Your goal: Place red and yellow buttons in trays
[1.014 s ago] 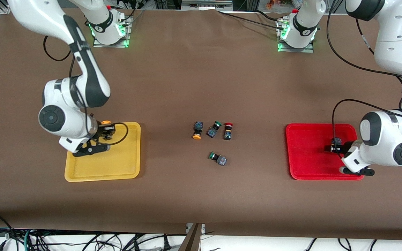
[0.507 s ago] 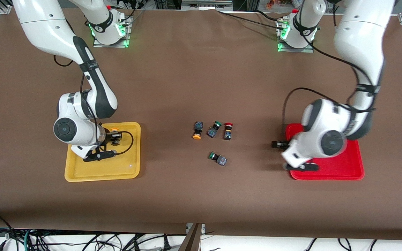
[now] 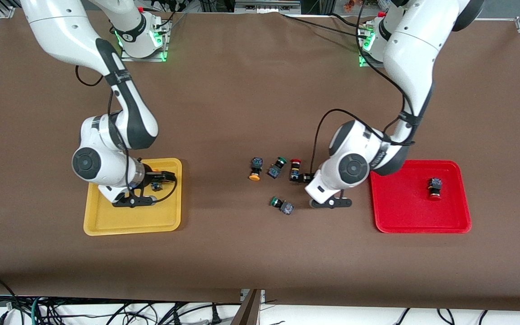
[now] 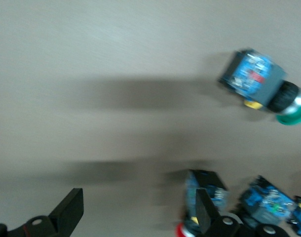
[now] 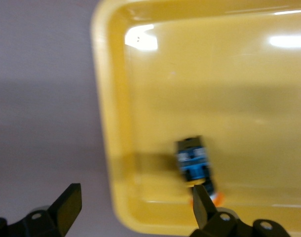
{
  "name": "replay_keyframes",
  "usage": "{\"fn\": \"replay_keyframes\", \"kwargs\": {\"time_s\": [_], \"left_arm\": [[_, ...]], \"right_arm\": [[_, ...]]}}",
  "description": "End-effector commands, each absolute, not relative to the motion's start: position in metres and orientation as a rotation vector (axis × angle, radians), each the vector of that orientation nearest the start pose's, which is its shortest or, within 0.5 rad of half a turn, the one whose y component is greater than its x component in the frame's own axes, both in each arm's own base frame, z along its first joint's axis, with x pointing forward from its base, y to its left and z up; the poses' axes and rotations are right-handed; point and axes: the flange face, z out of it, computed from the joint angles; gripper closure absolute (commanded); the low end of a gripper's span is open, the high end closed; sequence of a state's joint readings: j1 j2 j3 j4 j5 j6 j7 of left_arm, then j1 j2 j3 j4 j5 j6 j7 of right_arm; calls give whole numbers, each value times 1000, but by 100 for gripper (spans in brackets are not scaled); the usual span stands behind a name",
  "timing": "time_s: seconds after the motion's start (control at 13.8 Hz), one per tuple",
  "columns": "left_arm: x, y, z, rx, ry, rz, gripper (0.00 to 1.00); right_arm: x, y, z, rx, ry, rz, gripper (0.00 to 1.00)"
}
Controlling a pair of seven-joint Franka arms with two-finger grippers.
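The red tray (image 3: 404, 216) holds one red button (image 3: 434, 187). My left gripper (image 3: 318, 190) is open, low over the table by the middle cluster. One of its fingers is right beside the other red button (image 3: 294, 169), which also shows in the left wrist view (image 4: 202, 185). A yellow button (image 3: 255, 169) lies in the same cluster. My right gripper (image 3: 149, 187) is open over the yellow tray (image 3: 106, 225), near its rim. The other yellow button (image 5: 195, 165) lies in that tray beside one finger.
A green-capped switch (image 3: 277, 167) lies between the yellow and red buttons. A second green one (image 3: 282, 205) lies nearer the front camera and also shows in the left wrist view (image 4: 261, 84). The brown table (image 3: 260, 253) carries nothing else.
My left gripper let go of a red button in the red tray and swung to the middle cluster. My right gripper lowered and let go of a yellow button in the yellow tray.
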State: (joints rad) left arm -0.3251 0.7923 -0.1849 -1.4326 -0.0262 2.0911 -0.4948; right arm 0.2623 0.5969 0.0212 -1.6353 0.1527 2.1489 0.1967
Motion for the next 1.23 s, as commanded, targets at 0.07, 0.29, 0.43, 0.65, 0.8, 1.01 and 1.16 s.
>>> {"fn": "replay_keyframes", "kwargs": {"time_s": [0.07, 0.29, 0.43, 0.65, 0.8, 1.01, 1.16], "left_arm": [[628, -351, 211, -3223, -112, 250, 0], [623, -363, 201, -3227, -100, 222, 0], [623, -365, 193, -3230, -98, 207, 12], [615, -375, 186, -3222, -106, 222, 55], [615, -375, 186, -3220, -123, 223, 91], [642, -338, 208, -3226, -193, 172, 100], [670, -280, 220, -3225, -190, 186, 100]], "right_arm": [[643, 268, 292, -2995, 241, 134, 0], [632, 332, 279, -2989, 373, 140, 0], [629, 339, 273, -3003, 354, 135, 0], [630, 329, 270, -3018, 365, 152, 0], [631, 321, 264, -3047, 259, 148, 0], [638, 304, 263, -3049, 195, 146, 0], [635, 309, 264, -3050, 209, 152, 0]]}}
